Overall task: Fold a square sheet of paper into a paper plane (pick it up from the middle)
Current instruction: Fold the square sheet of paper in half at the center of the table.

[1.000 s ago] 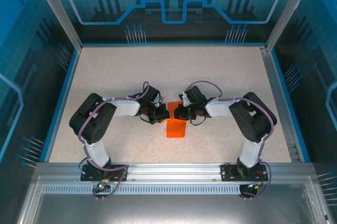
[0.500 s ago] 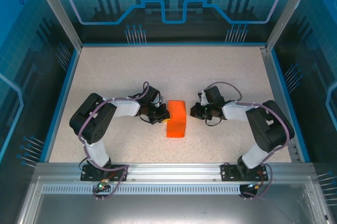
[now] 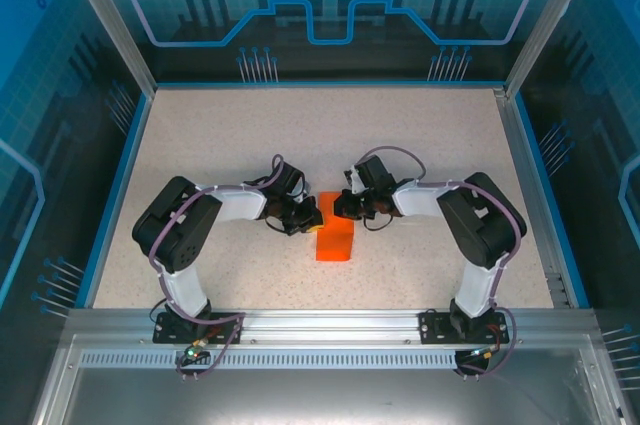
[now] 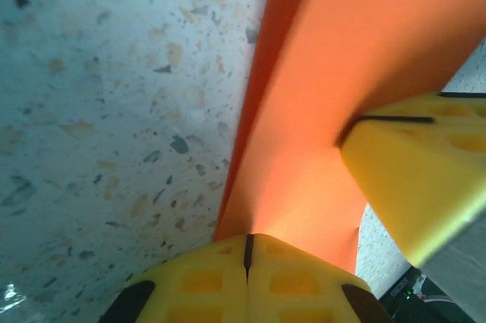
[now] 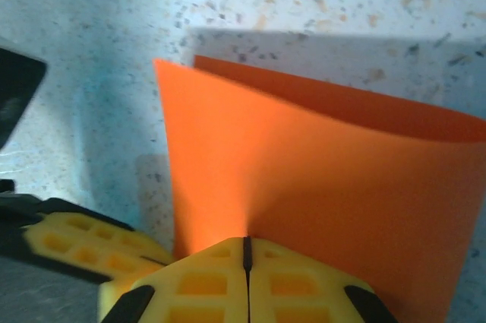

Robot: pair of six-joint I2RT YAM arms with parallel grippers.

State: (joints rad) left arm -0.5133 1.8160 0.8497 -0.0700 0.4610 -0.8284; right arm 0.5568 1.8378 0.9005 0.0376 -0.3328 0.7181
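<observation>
The square sheet of paper [image 3: 335,242] is bright orange and lies folded over on the table between the two arms. My left gripper [image 3: 312,219] is shut, its yellow fingertips [image 4: 228,262] pressed against the sheet's [image 4: 357,57] left side, with nothing visible in the slit. My right gripper [image 3: 340,209] is also shut. Its yellow fingertips [image 5: 266,262] rest on the upper layer of the sheet [image 5: 319,178], whose far edge lifts off the table. Each wrist view catches the other gripper's yellow fingers [image 4: 418,178] [image 5: 83,243] close by. No dart shape is in view.
The speckled beige table [image 3: 420,135] is ringed by a blue rim and glass walls. An aluminium rail [image 3: 320,325] with both arm bases runs along the near edge. Open tabletop lies behind and to both sides of the grippers.
The right gripper was at the sheet, swung away to the right half a second ago, and is back on its far end now. The left gripper and the sheet have stayed put.
</observation>
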